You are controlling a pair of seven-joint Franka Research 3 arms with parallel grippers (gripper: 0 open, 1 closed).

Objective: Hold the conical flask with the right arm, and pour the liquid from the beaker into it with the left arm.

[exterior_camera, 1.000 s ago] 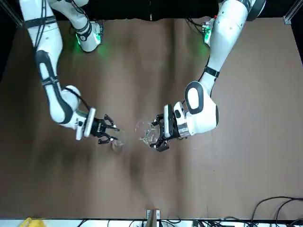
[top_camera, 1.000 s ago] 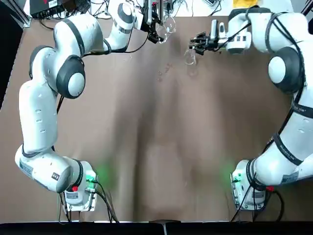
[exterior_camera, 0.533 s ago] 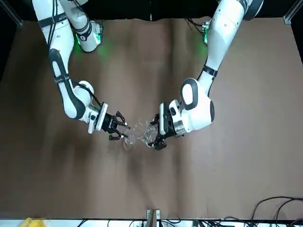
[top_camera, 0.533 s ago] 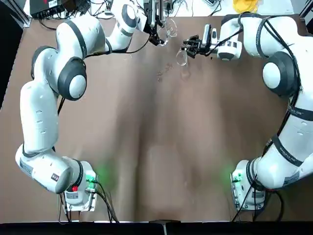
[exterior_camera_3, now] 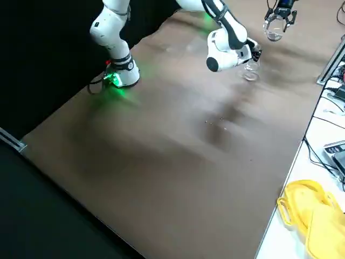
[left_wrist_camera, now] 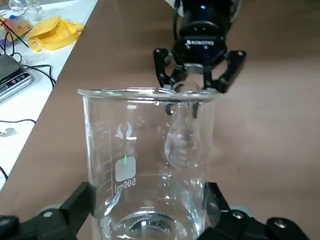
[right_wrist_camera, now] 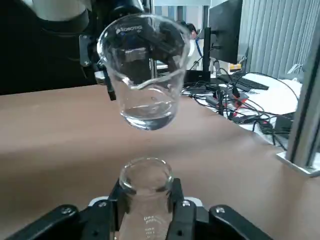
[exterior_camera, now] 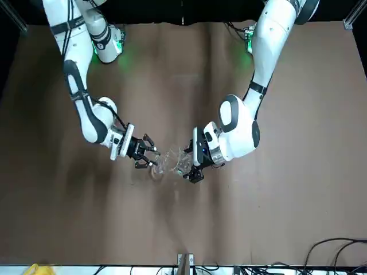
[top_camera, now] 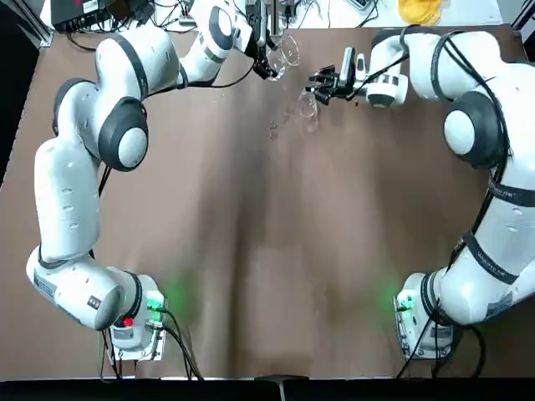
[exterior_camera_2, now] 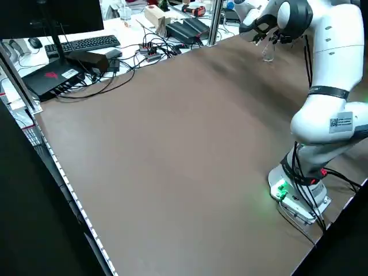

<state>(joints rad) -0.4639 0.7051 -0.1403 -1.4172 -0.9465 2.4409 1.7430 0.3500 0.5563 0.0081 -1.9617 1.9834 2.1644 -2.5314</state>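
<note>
Top view: at the brown table's (top_camera: 267,251) far edge, the left gripper (top_camera: 269,43) and right gripper (top_camera: 322,83) meet. Left wrist view: fingers (left_wrist_camera: 75,207) clamp the clear straight-walled glass beaker (left_wrist_camera: 147,165), liquid unpoured. Right wrist view: fingers (right_wrist_camera: 102,212) clamp the narrow-necked clear conical flask (right_wrist_camera: 146,192) beneath; pouring remains.
</note>
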